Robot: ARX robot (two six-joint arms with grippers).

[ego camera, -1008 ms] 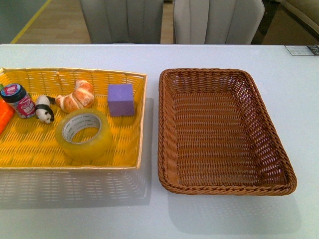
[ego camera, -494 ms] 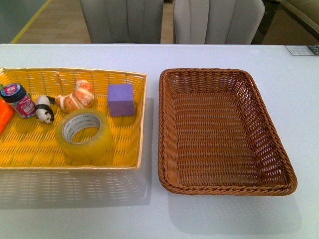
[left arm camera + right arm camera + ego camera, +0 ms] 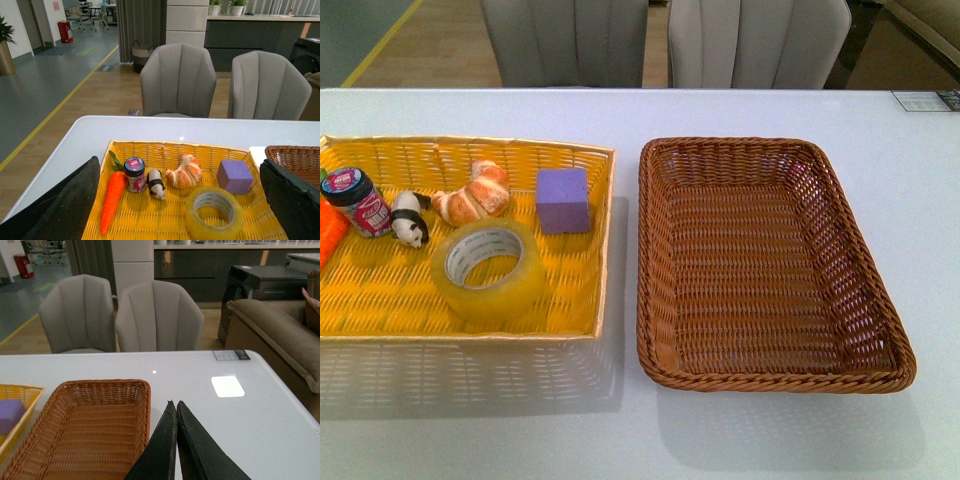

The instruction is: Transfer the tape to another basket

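The tape (image 3: 488, 268), a wide yellowish translucent roll with a white core, lies flat in the front right part of the yellow-orange basket (image 3: 380, 300). It also shows in the left wrist view (image 3: 214, 212). The dark brown wicker basket (image 3: 665, 260) stands empty to its right, seen too in the right wrist view (image 3: 30, 440). Neither arm shows in the front view. My left gripper (image 3: 177, 200) is open, its fingers wide apart, above and short of the tape. My right gripper (image 3: 175, 404) is shut and empty, beside the brown basket's right side.
The yellow-orange basket also holds a purple cube (image 3: 563, 199), a croissant (image 3: 473, 194), a toy panda (image 3: 410, 219), a small jar (image 3: 358, 201) and a carrot (image 3: 113, 200). Two grey chairs (image 3: 565, 40) stand behind the white table (image 3: 620, 110). A card (image 3: 925, 100) lies far right.
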